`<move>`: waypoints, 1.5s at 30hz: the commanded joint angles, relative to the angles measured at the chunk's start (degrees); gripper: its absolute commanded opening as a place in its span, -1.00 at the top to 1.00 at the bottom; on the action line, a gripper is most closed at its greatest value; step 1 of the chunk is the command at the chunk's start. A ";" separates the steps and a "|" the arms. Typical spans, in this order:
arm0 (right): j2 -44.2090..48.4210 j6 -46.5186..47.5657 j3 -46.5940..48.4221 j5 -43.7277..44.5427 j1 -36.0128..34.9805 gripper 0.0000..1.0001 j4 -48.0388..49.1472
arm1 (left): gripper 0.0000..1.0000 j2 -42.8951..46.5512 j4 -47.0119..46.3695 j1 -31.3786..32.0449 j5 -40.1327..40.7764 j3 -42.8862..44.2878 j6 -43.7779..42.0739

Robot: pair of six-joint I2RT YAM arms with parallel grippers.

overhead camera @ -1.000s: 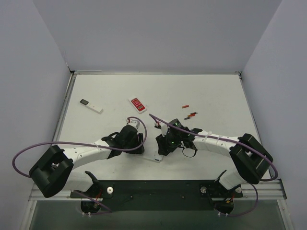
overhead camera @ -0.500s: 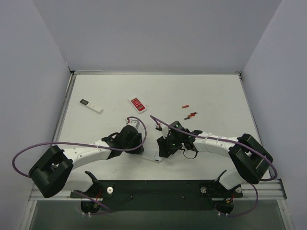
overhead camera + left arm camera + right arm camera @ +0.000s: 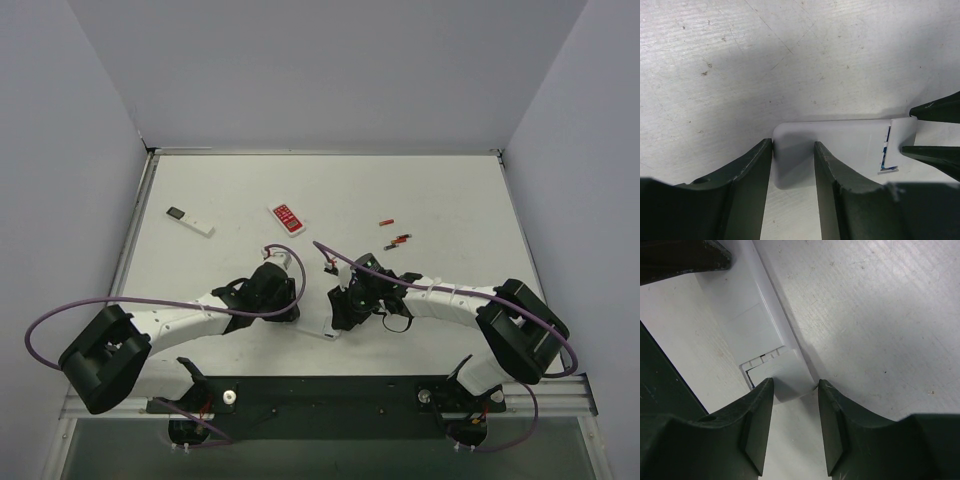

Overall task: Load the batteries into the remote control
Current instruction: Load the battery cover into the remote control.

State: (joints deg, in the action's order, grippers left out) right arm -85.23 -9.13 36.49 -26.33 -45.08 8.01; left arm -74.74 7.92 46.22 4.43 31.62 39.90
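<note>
Top external view: the right gripper [image 3: 338, 312] was seen nudged slightly down. The remote control [image 3: 840, 145], flat on the surface [image 3: 450, 200], had it open at one end and the left gripper open at the other. Blue batteries [image 3: 886, 142] were glimpsed under the cover [image 3: 782, 371], judged nearly shut.

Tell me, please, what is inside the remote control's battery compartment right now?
Through the gap beside the partly slid cover, the remote control shows only a thin blue strip, perhaps a battery. The cover and white back hide the rest of the compartment.
</note>
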 commanded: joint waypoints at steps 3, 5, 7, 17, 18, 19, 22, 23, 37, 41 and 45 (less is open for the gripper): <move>-0.20 -0.10 0.25 -1.19 -0.54 0.29 0.87 | 0.10 1.44 -0.72 1.07 -0.82 -0.50 0.70; 0.06 -0.19 0.16 -1.01 -0.71 0.29 0.34 | 0.11 1.61 -0.45 1.07 -0.73 -0.59 0.71; 0.59 -0.37 0.07 -0.74 -0.80 0.30 -0.10 | 0.14 1.70 -0.45 1.16 -0.73 -0.42 0.71; 1.47 -2.82 0.34 2.06 -2.47 0.33 -3.00 | 0.27 1.79 -0.28 1.60 -0.65 -0.41 1.23; 1.65 -3.44 0.42 2.33 -2.56 0.35 -3.26 | 0.29 1.70 -0.28 1.77 -0.65 -0.50 1.32; 1.73 -3.70 0.34 2.68 -2.64 0.37 -3.44 | 0.29 1.79 -0.28 1.77 -0.65 -0.50 1.41; 2.00 -5.55 0.51 3.73 -2.56 0.43 -4.05 | 0.31 1.97 -0.28 1.95 -0.65 -0.41 1.41; 2.09 -6.07 0.69 4.09 -2.56 0.45 -4.40 | 0.31 1.97 -0.28 1.95 -0.65 -0.41 1.41; -1.34 -9.85 4.73 4.61 -3.26 0.60 -11.60 | 0.40 2.23 -0.28 2.56 -0.65 -0.68 1.94; -2.83 -11.35 5.34 4.97 -3.08 0.67 -13.19 | 0.42 2.41 -0.36 2.65 -0.73 -0.77 2.20; -4.59 -12.49 6.31 4.71 -3.08 0.74 -15.21 | 0.43 2.23 -0.45 2.83 -0.73 -0.94 2.46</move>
State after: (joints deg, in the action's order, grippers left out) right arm -86.83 -19.79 41.98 -21.43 -47.29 -2.26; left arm -73.45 7.97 47.57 7.27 31.31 40.77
